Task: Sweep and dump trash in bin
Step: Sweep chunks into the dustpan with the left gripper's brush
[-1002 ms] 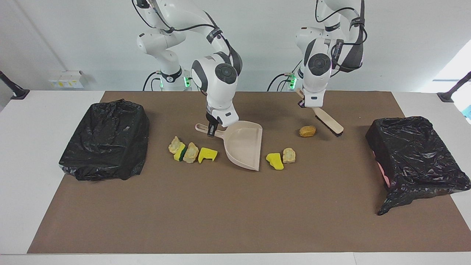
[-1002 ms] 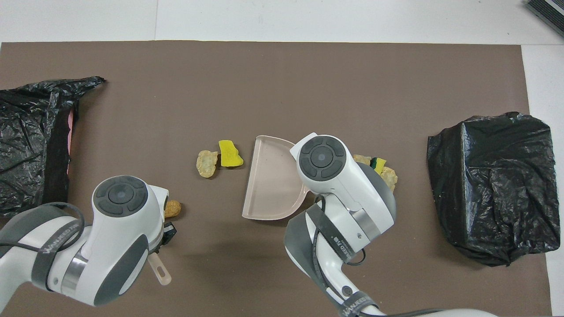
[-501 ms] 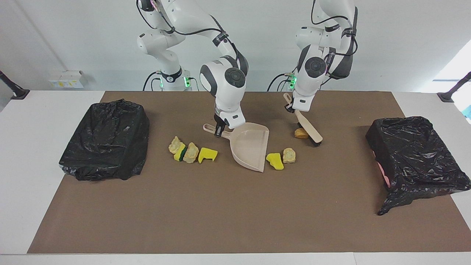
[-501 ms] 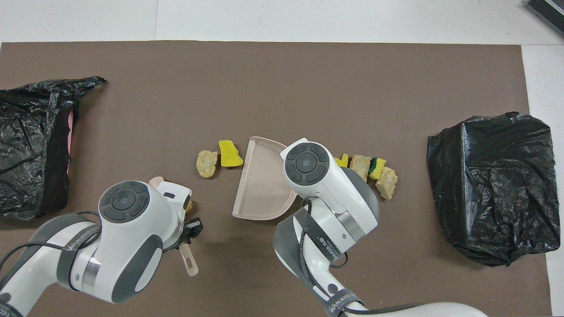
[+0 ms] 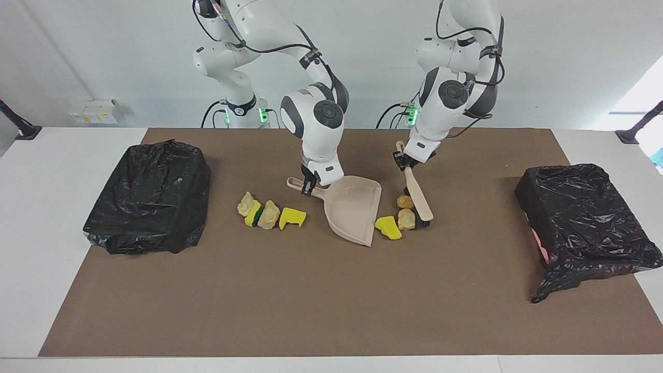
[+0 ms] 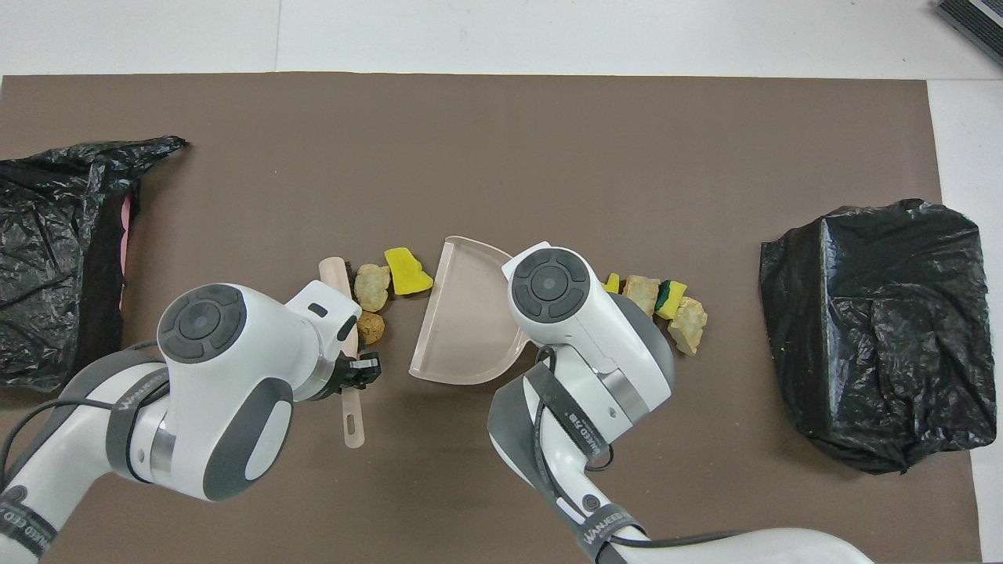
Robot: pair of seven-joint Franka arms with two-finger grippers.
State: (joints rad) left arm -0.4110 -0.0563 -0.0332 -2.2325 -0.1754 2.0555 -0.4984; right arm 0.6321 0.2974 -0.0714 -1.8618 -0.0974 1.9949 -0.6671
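A brown mat [image 5: 321, 290] covers a white table [image 5: 46, 217] in front of a pale wall. At the middle of the mat the right gripper [image 5: 309, 185] is closed on the handle of a beige plastic dustpan [image 5: 355, 207], whose open mouth faces the left arm's end of the table. The left gripper [image 5: 401, 161] is clamped on the handle of a beige brush with black bristles [image 5: 418, 198], which slants down to the mat. Just beside the brush head lie three pieces of trash: a golden-brown sponge chunk [image 5: 405, 201], a cream crumbly chunk [image 5: 406, 219] touching it, and a bright yellow chunk [image 5: 388, 227] right at the dustpan's mouth. Beside the dustpan toward the right arm's end sits a row of four more: a notched yellow sponge piece [image 5: 292, 217], a cream piece [image 5: 269, 215], a yellow chunk with a green side [image 5: 253, 214] and another cream piece [image 5: 245, 203]. A bin lined with a black plastic bag [image 5: 150, 197] stands at the right arm's end of the table, and a second black-bagged bin [image 5: 585, 217] stands at the left arm's end, both well apart from the trash.
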